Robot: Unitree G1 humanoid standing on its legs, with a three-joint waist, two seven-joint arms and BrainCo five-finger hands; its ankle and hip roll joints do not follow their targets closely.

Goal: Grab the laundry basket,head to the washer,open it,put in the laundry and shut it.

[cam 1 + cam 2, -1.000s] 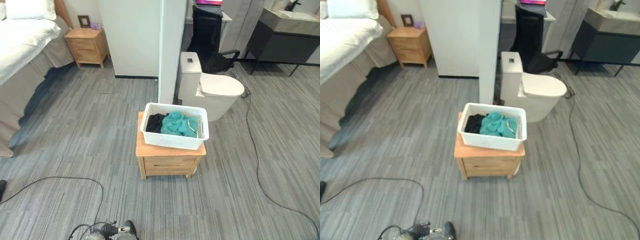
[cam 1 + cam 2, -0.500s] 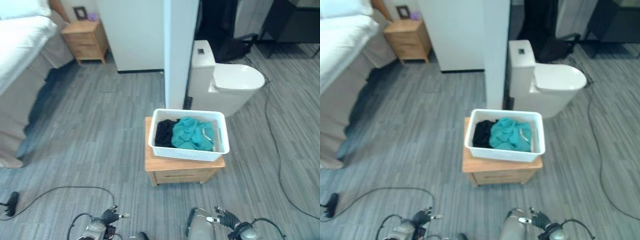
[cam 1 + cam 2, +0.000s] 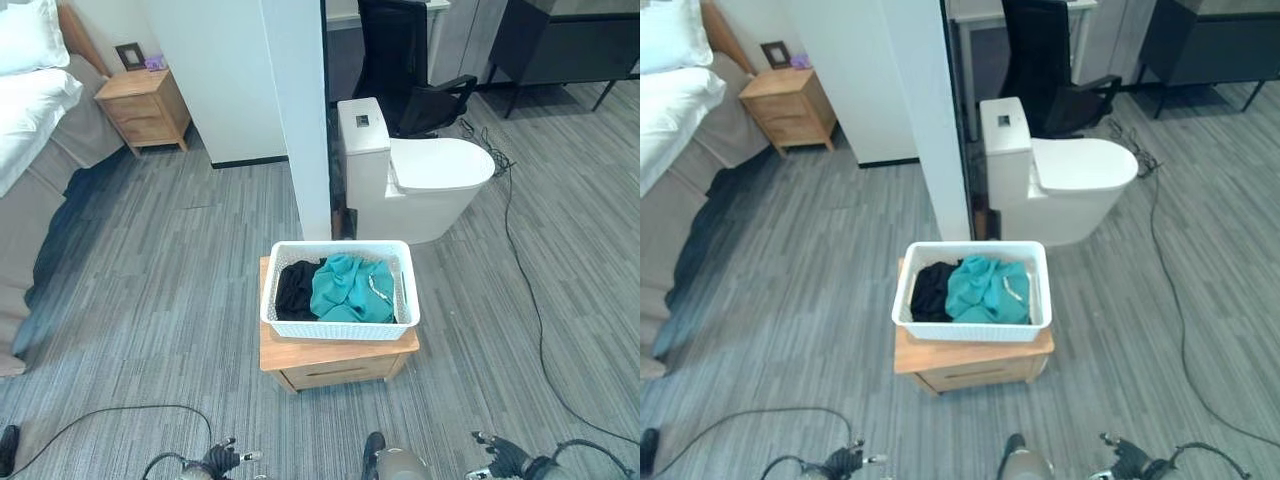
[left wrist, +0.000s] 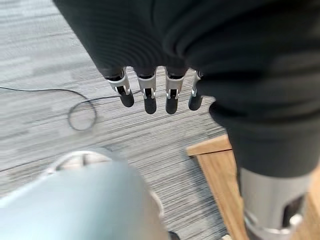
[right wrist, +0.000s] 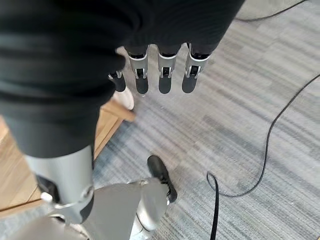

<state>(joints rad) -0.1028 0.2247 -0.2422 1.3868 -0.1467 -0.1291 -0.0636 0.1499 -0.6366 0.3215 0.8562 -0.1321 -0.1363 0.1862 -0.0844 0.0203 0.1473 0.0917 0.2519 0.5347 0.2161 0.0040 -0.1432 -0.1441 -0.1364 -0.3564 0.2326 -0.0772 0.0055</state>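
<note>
Bright even indoor light; soft shadows; wrist views blurred up close.

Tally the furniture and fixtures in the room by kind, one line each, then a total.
Wooden nightstands: 2 (one under the basket, one by the bed)
Toilet: 1
Bed: 1
Black office chair: 1
Dark cabinet: 1
Total: 6

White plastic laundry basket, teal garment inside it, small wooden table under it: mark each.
White plastic laundry basket (image 3: 338,329): left eye view, front wall.
Teal garment (image 3: 347,290): left eye view, middle of the cloth.
Small wooden table (image 3: 335,373): left eye view, drawer front.
</note>
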